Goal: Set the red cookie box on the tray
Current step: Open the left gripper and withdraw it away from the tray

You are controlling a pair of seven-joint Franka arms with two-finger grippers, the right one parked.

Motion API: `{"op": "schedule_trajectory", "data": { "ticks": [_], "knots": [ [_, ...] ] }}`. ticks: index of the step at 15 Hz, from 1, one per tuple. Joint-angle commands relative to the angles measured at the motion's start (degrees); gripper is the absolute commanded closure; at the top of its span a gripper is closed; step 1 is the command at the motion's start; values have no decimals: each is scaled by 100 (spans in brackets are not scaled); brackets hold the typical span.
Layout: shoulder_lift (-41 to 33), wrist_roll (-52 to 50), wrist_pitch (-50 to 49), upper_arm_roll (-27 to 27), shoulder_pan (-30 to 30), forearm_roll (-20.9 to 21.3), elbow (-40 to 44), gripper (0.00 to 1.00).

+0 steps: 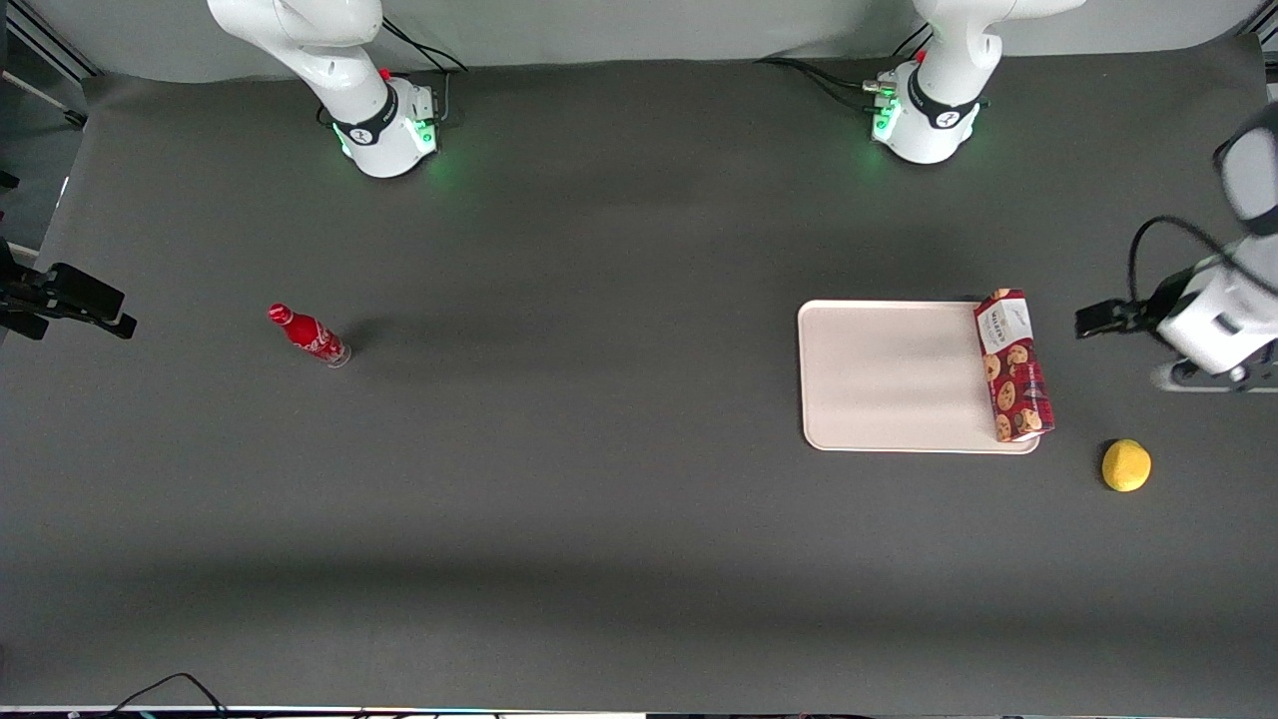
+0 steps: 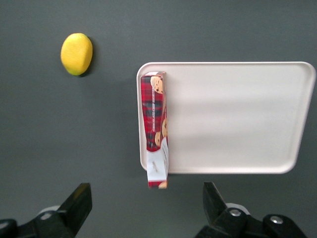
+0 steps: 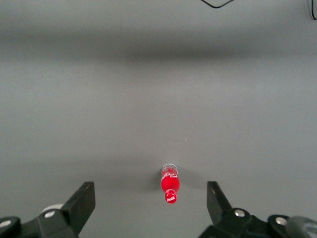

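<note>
Yellow lemon (image 1: pixel 1126 465) on desk, near tray (image 1: pixel 889 374); red cookie box (image 1: pixel 1013 365) stands on edge along tray's rim toward working arm's end, liable to topple off if nudged; gripper (image 2: pixel 146 208), jaws released, empty, hovers apart.

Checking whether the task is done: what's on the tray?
Only the cookie box, standing on a long edge along the tray rim, white-label end overhanging. Whatever lies under it is covered. The open hand hovers away, empty.
</note>
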Motion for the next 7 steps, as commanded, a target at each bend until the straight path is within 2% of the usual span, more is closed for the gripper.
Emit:
{"op": "schedule_trajectory", "data": {
  "ticks": [1,4,7],
  "knots": [
    [-235,-128,-1027,-234,-21,-58,986,0],
    [-175,-216,-1897,-305,-21,-67,1988,0],
    [-184,-23,-2111,-314,-21,-145,2211,0]
  ]
}}
